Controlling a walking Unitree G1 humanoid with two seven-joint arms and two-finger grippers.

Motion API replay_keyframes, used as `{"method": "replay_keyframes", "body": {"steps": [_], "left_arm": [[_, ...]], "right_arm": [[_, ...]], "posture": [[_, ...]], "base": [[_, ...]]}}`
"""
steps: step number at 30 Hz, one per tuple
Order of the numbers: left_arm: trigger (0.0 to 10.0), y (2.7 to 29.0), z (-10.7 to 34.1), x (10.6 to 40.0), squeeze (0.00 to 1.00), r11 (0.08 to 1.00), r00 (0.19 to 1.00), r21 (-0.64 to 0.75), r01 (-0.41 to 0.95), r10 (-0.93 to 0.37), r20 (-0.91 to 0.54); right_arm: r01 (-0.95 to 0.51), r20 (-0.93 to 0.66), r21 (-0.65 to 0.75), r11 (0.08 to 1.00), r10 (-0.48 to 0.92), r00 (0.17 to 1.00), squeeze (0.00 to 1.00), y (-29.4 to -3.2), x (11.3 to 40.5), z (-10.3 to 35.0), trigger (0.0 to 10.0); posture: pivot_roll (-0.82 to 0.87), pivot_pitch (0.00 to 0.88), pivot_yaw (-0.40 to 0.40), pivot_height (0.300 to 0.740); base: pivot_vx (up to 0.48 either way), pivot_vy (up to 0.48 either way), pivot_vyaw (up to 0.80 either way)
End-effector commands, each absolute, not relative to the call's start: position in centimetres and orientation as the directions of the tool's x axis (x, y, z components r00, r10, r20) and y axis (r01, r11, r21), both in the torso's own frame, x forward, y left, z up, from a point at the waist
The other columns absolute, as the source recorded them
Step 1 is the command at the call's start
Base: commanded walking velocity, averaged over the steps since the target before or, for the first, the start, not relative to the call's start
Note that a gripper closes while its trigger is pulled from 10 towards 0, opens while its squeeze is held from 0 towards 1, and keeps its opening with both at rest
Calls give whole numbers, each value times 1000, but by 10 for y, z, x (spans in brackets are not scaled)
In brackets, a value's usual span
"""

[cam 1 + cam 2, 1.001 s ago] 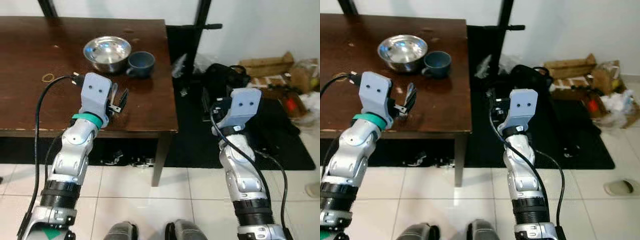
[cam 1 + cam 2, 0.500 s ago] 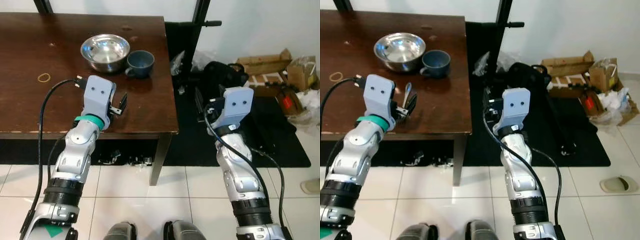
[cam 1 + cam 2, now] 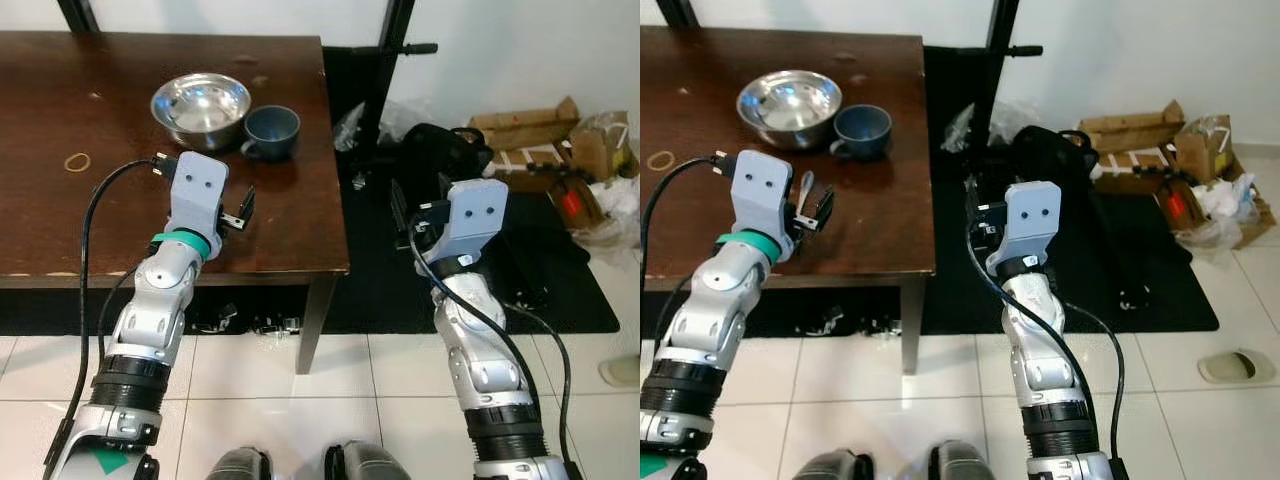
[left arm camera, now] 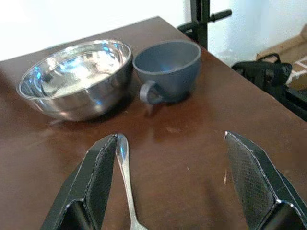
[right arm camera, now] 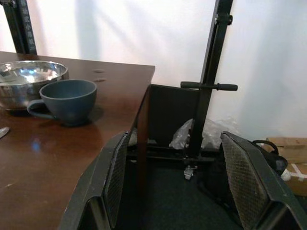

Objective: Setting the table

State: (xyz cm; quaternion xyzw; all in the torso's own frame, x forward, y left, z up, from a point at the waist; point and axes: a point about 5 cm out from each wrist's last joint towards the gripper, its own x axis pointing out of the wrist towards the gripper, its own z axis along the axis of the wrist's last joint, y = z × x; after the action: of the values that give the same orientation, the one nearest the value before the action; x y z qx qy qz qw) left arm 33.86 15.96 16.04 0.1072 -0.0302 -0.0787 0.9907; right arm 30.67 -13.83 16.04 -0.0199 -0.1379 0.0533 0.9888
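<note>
Robot stands at the near right corner of the dark wooden tabletop (image 3: 60,225), white tiled floor (image 3: 380,390) under its feet

Left gripper (image 4: 177,182) low over the near right part of the tabletop, fingers spread wide, holding nothing. A spoon (image 4: 125,184) lies flat on the wood just inside the left-hand finger (image 4: 98,179), touching or nearly touching it; cannot tell which. Spoon points roughly toward the bowl. It reads as still to be picked up, gripper open to grasp it

Right gripper (image 5: 184,184) off the right edge of the tabletop, over the black floor mat (image 3: 570,290), fingers also wide apart and empty. It is out of the way, no object near it; likely waiting

Farther in, a blue cup (image 3: 271,132) sits upright, handle turned toward the near left. Touching or just beside it on the left, a steel bowl (image 3: 200,106), upright and empty. Bowl, cup, spoon grouped close together at the right end of the tabletop, as one place setting would be

A rubber band (image 3: 76,161) lies well apart on the left, loose item, not part of the setting

Beyond the tabletop's right edge: black stand (image 3: 392,50) against the white wall, black bag (image 3: 445,150), cardboard boxes (image 3: 525,125) on the floor at far right

Judgement: setting not yet complete; next move calls for closing the left gripper on the spoon
</note>
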Motion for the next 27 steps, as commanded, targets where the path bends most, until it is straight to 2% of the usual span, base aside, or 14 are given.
{"method": "replay_keyframes", "body": {"steps": [1, 9, 12, 18, 19, 21, 22, 25, 27], "left_arm": [[10000, 163, 158, 340, 0, 969, 990, 208, 132, -140, 24], [10000, 166, 158, 342, 0, 975, 993, 192, 113, -115, 2], [10000, 174, 151, 348, 0, 982, 997, 182, 47, -35, -67], [10000, 180, 145, 353, 0, 985, 989, 172, 12, 13, -144], [10000, 182, 144, 357, 424, 985, 984, 170, 7, 23, -174], [10000, 182, 144, 357, 424, 985, 984, 170, 7, 23, -174], [10000, 185, 143, 361, 1000, 985, 979, 173, 6, 29, -199], [10000, 186, 142, 366, 1000, 984, 975, 179, 11, 29, -219], [10000, 188, 144, 374, 1000, 989, 965, 145, 18, 20, -260]], "right_arm": [[-99, 266, -53, 994, 110, 958, 0, -138, 304, 160, 10000], [-99, 267, -53, 994, 110, 958, 0, -137, 304, 161, 10000], [-102, 263, -52, 993, 112, 958, 0, -137, 303, 160, 10000], [-104, 259, -52, 993, 114, 959, 0, -136, 303, 160, 10000], [-106, 259, -50, 993, 116, 959, 0, -135, 302, 160, 10000], [-106, 259, -50, 993, 116, 959, 0, -135, 302, 160, 10000], [-112, 259, -48, 993, 121, 958, 0, -134, 302, 161, 10000], [-122, 260, -48, 991, 130, 957, 0, -131, 301, 162, 10000], [-141, 270, -52, 989, 150, 951, 0, -127, 300, 167, 10000]], "posture": [[3, 0, 21, 740], [3, 0, 23, 740], [3, 0, 19, 740], [4, 0, 18, 740], [6, 0, 19, 740], [6, 0, 19, 740], [9, 0, 19, 740], [8, 14, 22, 740], [5, 66, 39, 740]], "base": [[0, 0, 0], [0, 0, 0], [0, 0, 0], [0, 0, 0], [0, 0, 0], [0, 0, 0], [0, 0, 0], [0, 0, 0], [0, 0, 0]]}}
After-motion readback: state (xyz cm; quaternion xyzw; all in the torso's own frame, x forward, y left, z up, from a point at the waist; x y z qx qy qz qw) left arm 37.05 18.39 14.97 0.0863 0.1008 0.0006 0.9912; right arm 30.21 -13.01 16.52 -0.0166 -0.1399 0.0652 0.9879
